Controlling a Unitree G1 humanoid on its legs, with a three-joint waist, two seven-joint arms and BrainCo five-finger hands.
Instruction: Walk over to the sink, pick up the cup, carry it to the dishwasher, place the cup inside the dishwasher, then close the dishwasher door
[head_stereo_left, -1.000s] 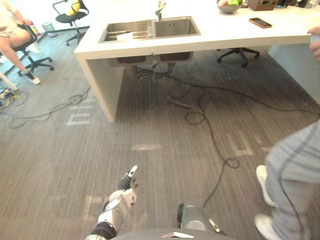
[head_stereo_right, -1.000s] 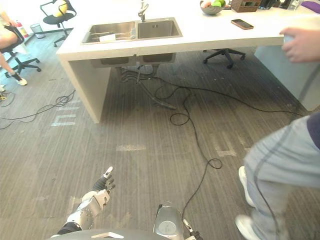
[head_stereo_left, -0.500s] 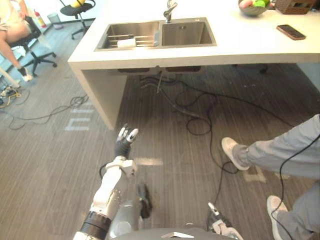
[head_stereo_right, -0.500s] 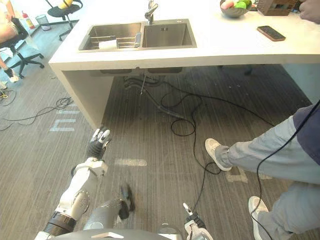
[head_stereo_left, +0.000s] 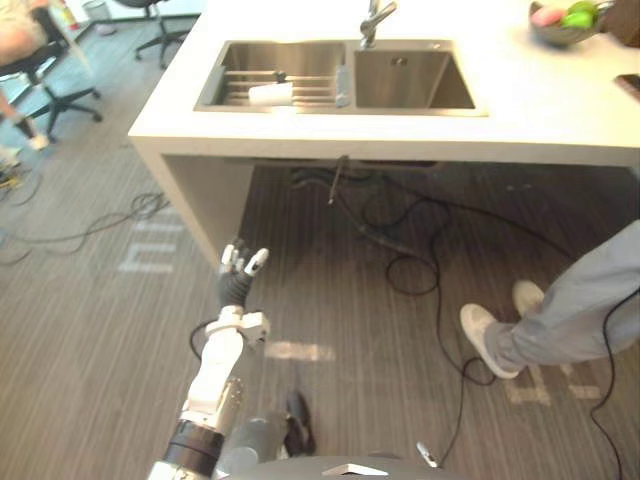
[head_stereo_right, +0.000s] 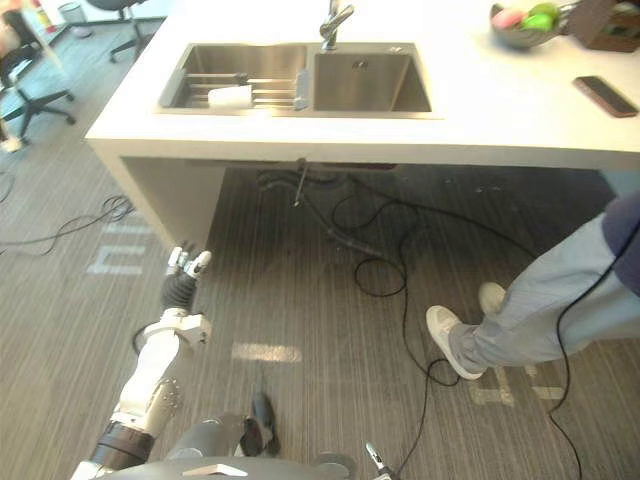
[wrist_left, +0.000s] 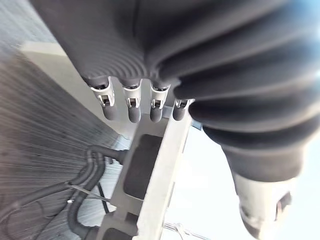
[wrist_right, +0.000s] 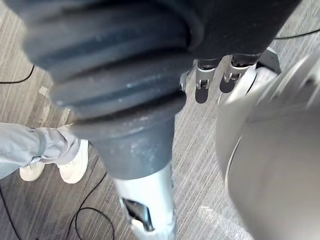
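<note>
A white cup (head_stereo_left: 270, 93) lies on its side on the wire rack in the left basin of the steel sink (head_stereo_left: 340, 108), which is set in a white counter ahead of me. My left hand (head_stereo_left: 236, 284) is raised over the carpet well short of the counter, fingers straight and spread, holding nothing. In the left wrist view its fingers (wrist_left: 132, 107) point toward the counter's underside. My right hand (wrist_right: 202, 85) hangs low over the floor with relaxed fingers and nothing in it.
Black cables (head_stereo_left: 400, 250) trail over the carpet under and before the counter. A person's legs and white shoes (head_stereo_left: 490, 335) are at the right. A fruit bowl (head_stereo_left: 560, 20) and a phone (head_stereo_right: 605, 95) lie on the counter. Office chairs (head_stereo_left: 45, 85) stand far left.
The camera has moved closer to the sink, which now looks larger. My left hand has risen higher out in front. The person's legs have shifted.
</note>
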